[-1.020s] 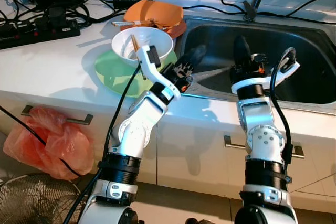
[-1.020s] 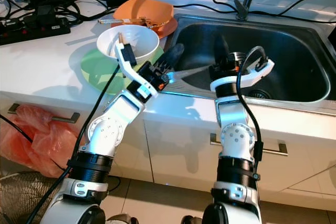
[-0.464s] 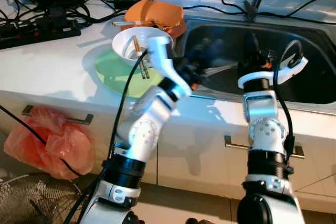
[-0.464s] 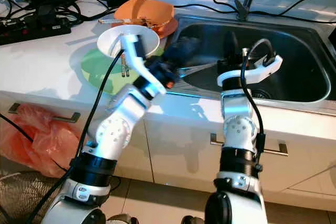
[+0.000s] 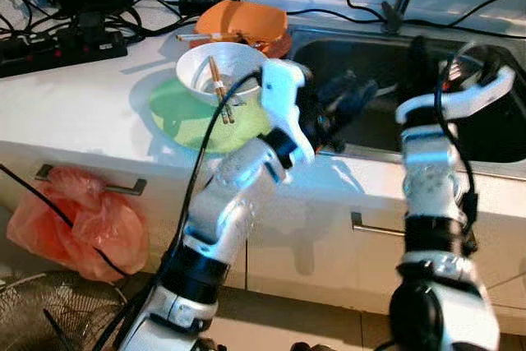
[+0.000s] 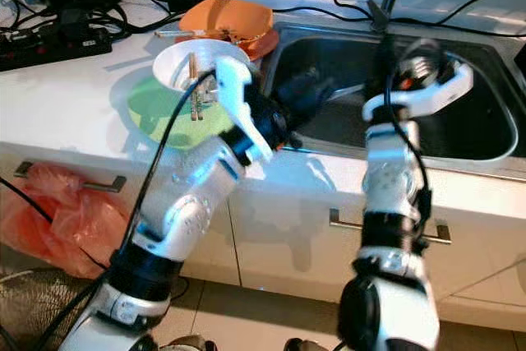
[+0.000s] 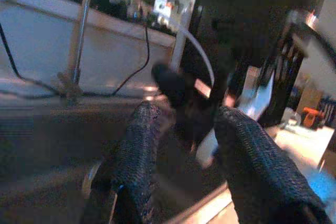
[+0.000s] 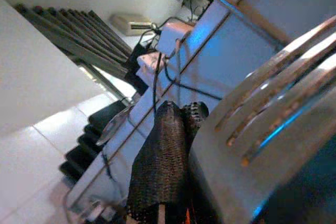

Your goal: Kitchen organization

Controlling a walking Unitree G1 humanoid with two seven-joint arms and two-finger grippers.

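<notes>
My left gripper (image 5: pixel 353 96) reaches over the left edge of the steel sink (image 5: pixel 485 133), and its fingers (image 7: pixel 139 145) stand open with nothing gripped. My right gripper (image 5: pixel 417 55) is raised above the sink, fingers (image 8: pixel 163 156) pressed together, with the slotted blade of a metal spatula (image 8: pixel 273 108) right beside them. The spatula's silver handle (image 6: pixel 347 91) runs between the two grippers. Left of the sink, a white bowl (image 5: pixel 197 67) with chopsticks (image 5: pixel 219 88) sits on a green plate (image 5: pixel 181 113). An orange dish (image 5: pixel 242 18) lies behind it.
Power strips and tangled cables (image 5: pixel 66 39) crowd the back left of the white counter. The tap's base (image 5: pixel 393 14) stands behind the sink. A red plastic bag (image 5: pixel 78 219) hangs at the drawer handle, above a wire fan (image 5: pixel 49 310) on the floor.
The right arm has lifted and swung to the right, carrying the spatula above the sink. The left gripper has stretched farther right over the sink's edge.
</notes>
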